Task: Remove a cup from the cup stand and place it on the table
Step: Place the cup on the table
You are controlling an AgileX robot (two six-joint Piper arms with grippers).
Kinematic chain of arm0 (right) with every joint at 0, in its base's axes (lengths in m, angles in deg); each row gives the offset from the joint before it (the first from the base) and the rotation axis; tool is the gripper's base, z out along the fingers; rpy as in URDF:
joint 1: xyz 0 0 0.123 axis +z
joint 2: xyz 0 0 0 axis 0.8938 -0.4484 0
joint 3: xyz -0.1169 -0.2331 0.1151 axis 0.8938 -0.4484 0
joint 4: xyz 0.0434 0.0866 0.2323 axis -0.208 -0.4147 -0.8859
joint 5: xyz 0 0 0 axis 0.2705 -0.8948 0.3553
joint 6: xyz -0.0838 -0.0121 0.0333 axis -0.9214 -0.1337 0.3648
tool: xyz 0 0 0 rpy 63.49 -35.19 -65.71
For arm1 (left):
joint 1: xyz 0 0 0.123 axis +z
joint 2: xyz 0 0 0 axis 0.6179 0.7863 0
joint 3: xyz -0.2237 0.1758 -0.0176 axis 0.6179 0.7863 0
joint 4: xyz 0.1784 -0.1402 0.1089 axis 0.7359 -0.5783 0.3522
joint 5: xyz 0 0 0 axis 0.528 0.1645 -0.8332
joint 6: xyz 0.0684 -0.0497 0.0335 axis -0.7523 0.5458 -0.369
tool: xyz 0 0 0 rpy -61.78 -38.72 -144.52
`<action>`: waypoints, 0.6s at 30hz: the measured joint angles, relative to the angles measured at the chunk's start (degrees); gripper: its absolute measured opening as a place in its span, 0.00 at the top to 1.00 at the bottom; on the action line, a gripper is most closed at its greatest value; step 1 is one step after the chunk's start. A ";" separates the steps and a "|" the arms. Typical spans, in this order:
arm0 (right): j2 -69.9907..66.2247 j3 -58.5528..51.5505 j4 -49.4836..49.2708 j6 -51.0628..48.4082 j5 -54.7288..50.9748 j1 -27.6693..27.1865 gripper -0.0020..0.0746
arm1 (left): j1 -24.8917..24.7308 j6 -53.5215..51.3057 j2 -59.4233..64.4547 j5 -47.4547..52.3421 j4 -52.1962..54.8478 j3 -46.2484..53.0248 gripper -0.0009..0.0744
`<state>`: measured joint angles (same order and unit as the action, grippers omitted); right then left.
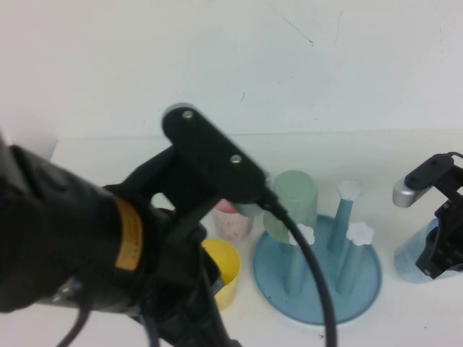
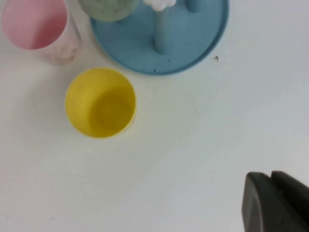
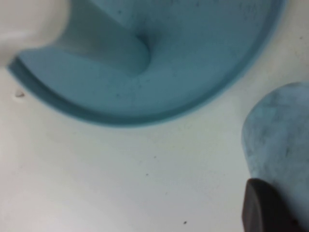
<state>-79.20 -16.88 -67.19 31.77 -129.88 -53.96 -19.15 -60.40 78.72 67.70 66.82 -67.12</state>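
Note:
The light blue speckled cup (image 1: 411, 262) rests low on the table (image 1: 391, 155) at the far right, just right of the cup stand (image 1: 362, 289). My right gripper (image 1: 440, 253) is at that cup and shut on its wall; one dark finger (image 3: 263, 208) lies against the cup (image 3: 280, 135). The teal cup stand (image 3: 193, 72) carries an upside-down mint green cup (image 1: 293, 202) on one peg, and the other white-capped pegs (image 1: 349, 189) are bare. My left gripper (image 2: 274, 200) is shut and empty, hovering over bare table beside the yellow cup (image 2: 100, 102).
A yellow cup (image 1: 224, 271) and a pink cup (image 1: 233, 220) stand upright left of the stand, with the pink cup (image 2: 36, 26) behind the yellow one. My left arm (image 1: 87, 238) fills the left foreground of the high view. A white wall lies behind the table.

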 joint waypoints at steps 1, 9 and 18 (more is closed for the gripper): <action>-0.31 0.09 0.33 0.10 0.35 0.00 0.95 | 0.00 0.36 -0.70 -0.01 0.12 0.40 0.99; -1.05 0.36 2.15 1.04 2.23 0.03 0.93 | 0.00 1.43 -2.42 -2.36 0.19 1.17 0.99; -1.61 0.36 1.06 1.04 2.83 0.03 0.68 | 0.00 2.07 -2.62 -3.67 0.24 1.17 0.99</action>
<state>-80.81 -16.53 -66.13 32.81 -127.05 -53.93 -19.15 -58.33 76.11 64.03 67.06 -65.94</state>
